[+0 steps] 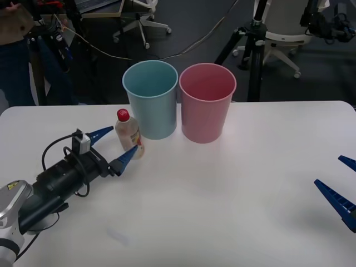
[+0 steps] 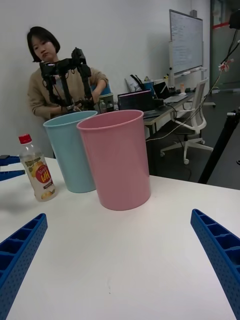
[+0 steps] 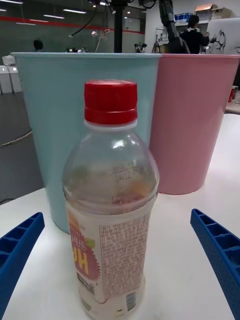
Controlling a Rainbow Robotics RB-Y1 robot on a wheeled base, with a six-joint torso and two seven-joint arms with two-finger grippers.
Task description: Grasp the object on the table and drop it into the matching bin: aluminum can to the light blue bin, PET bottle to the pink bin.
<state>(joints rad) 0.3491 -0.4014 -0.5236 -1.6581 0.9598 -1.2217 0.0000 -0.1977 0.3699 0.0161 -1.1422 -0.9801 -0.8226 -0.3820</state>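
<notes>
On worktop (image 1: 233, 183): left tool (image 1: 114, 146) open, fingers either side of upright PET bottle (image 1: 128, 133), beside light blue bin (image 1: 151, 99). Right tool (image 1: 340, 186) open, idle at worktop's right edge.

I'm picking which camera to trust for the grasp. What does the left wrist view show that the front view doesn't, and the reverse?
Left wrist view alone: the bottle's small label print close up, standing upright midway between the open blue fingers, not yet touched.

Front view alone: the whole table, the left gripper on its arm straddling the bottle, the open right gripper waiting at the table's right edge, and down into both bins.

Both: the red-capped bottle beside the light blue bin, with the pink bin next to it.
</notes>
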